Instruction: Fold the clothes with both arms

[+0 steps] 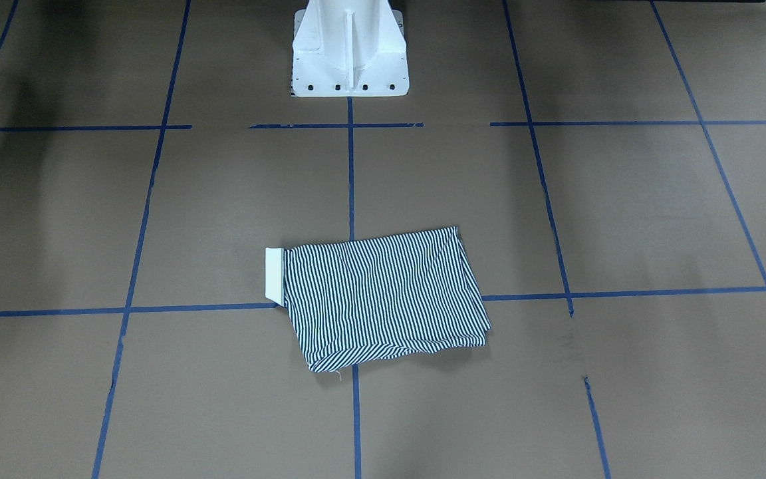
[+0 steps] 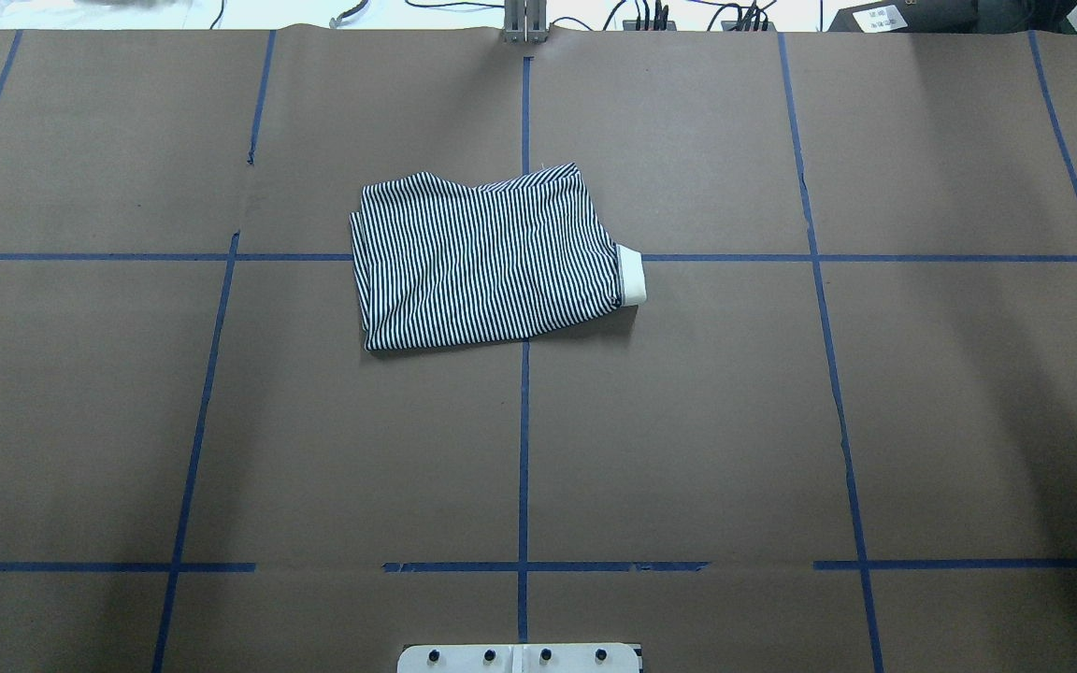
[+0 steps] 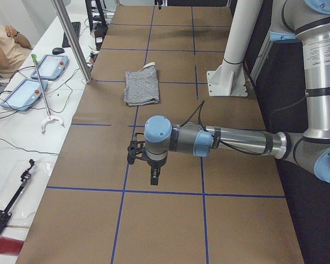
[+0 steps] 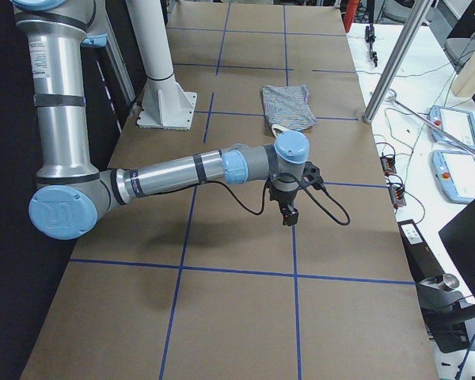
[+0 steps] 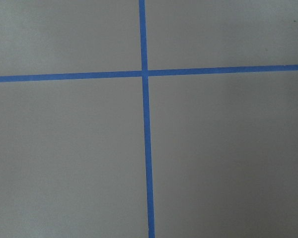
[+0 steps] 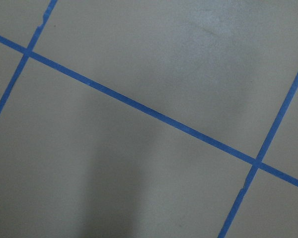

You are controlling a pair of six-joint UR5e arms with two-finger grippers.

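Striped polo shirt (image 2: pixel 487 266) folded into compact rectangle, flat on mid-counter (image 2: pixel 688 421), cream collar (image 2: pixel 630 275) sticking out one end. Left claw (image 3: pixel 153 173) and right claw (image 4: pixel 288 215) hover well apart from shirt. Cannot tell whether either claw is wide or narrow.

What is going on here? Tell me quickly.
The striped polo shirt lies folded into a compact rectangle near the middle of the table, with its cream collar poking out at one side. Nothing holds it. The left gripper and the right gripper hang over bare paper toward opposite ends. Whether they are open cannot be told.
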